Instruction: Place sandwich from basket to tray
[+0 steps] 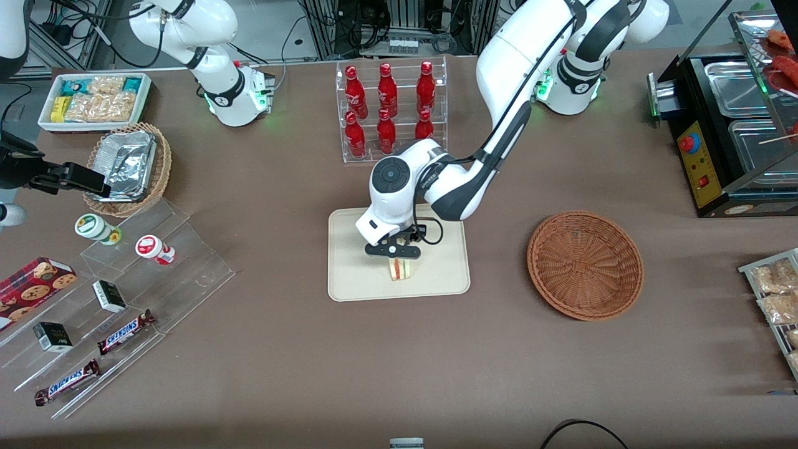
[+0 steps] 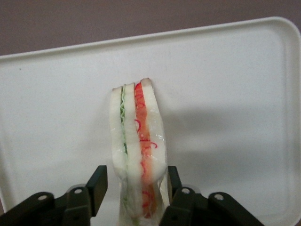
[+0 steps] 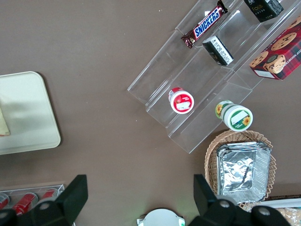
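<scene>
1. The sandwich (image 1: 403, 269) stands on edge on the tray (image 1: 349, 284), at the lower middle of the front view, its red and green filling facing up.
2. The gripper (image 1: 394, 252) sits just above it; in the wrist view the fingers (image 2: 97, 184) flank the sandwich (image 2: 137, 150), one with a small gap, the other close against the wrap, so the jaws stand slightly wider than the wedge.
3. The basket (image 1: 585, 265) lies at the centre right, beside the tray toward the working arm's end, well apart from it.
4. A rack of red bottles (image 1: 388, 109) stands at the upper middle, farther from the camera than the tray.
</scene>
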